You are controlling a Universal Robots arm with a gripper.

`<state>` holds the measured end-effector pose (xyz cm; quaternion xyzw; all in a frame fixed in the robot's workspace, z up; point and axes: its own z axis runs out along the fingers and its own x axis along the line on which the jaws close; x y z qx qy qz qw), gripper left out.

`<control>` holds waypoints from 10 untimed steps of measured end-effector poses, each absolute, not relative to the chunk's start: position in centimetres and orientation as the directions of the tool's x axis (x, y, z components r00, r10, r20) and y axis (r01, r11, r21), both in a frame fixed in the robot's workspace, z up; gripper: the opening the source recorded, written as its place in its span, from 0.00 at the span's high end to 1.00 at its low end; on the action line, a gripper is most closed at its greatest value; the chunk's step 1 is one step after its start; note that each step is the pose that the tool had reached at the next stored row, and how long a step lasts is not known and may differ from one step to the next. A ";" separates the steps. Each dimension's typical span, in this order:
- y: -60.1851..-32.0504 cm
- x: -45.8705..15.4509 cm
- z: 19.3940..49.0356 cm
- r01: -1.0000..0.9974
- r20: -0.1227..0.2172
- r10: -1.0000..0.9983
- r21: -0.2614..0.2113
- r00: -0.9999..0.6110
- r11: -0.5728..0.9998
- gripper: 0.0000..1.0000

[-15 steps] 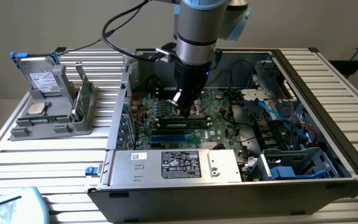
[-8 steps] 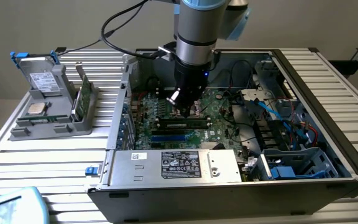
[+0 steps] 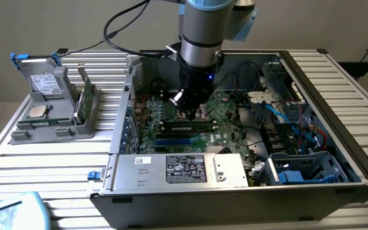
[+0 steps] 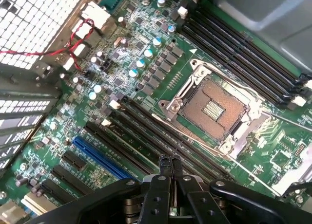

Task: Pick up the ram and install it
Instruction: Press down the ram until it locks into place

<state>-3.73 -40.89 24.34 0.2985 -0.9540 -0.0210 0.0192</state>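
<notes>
Inside case (image 3: 337,96), ram (image 3: 187,127) lies beneath gripper (image 3: 189,114).

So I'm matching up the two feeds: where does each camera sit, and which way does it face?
Exterior view: off the arm, raised, looking down into the open computer case on a slatted table; the arm and gripper show.
Wrist view: on the wrist, looking down at the motherboard and its empty processor socket; the gripper, fingers together, shows.
Shared: motherboard, its memory slots, gripper.
</notes>
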 end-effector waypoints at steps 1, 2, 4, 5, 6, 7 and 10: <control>-40.9 -3.7 24.3 -0.555 0.024 -0.556 0.051 -0.831 0.830 0.89; -40.9 -3.7 24.3 -0.541 0.024 -0.543 0.051 -0.839 0.839 0.89; -40.9 -3.7 24.3 -0.514 0.024 -0.516 0.051 -0.857 0.856 0.89; -40.9 -3.7 24.3 -0.500 0.024 -0.502 0.051 -0.865 0.864 0.89; -40.9 -3.7 24.3 -0.486 0.024 -0.487 0.051 -0.873 0.873 0.89; -40.9 -3.7 24.3 -0.472 0.024 -0.474 0.051 -0.880 0.880 0.89; -40.9 -3.7 24.3 -0.429 0.024 -0.430 0.051 -0.902 0.902 0.89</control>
